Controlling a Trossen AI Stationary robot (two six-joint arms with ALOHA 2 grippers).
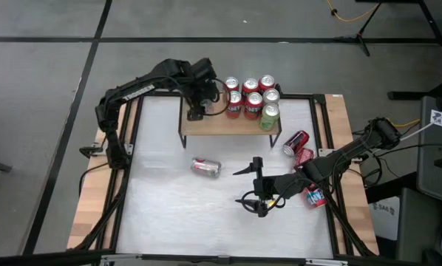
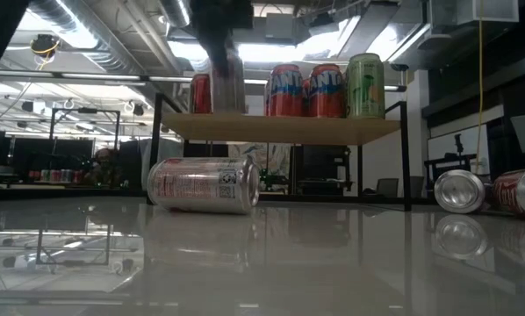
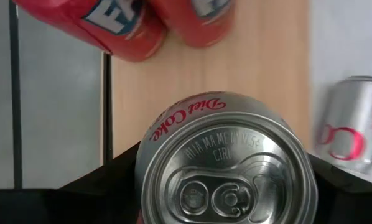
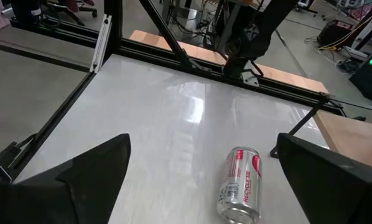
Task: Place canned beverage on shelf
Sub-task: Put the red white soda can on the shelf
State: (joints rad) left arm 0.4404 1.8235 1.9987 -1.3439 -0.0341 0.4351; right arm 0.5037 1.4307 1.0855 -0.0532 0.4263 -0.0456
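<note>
The shelf (image 1: 221, 125) stands at the table's far side, a wood plank (image 2: 280, 128) on black legs. Several red cans (image 1: 243, 96) and a green can (image 1: 269, 117) stand on its right part. My left gripper (image 1: 195, 112) is over the shelf's left end, shut on a silver Diet Coke can (image 3: 226, 162), also seen in the low view (image 2: 228, 83). A second silver can (image 1: 206, 167) lies on its side on the table in front of the shelf. My right gripper (image 1: 250, 185) hovers open and empty near the table's middle, right of that can. My left gripper pinches the Diet Coke can's upper wall just under the rim (image 3: 145, 177) between its two fingers (image 3: 105, 183), one on each side. The fingers come from above, pointing down. The can stands upright over the plank (image 3: 267, 62); whether its base rests on it, I cannot tell.
Three red cans (image 1: 296, 142) (image 1: 304, 157) (image 1: 315, 196) lie at the table's right side. The lying silver can also shows in the right wrist view (image 4: 239, 186). Free plank shows between the held can and the red cans.
</note>
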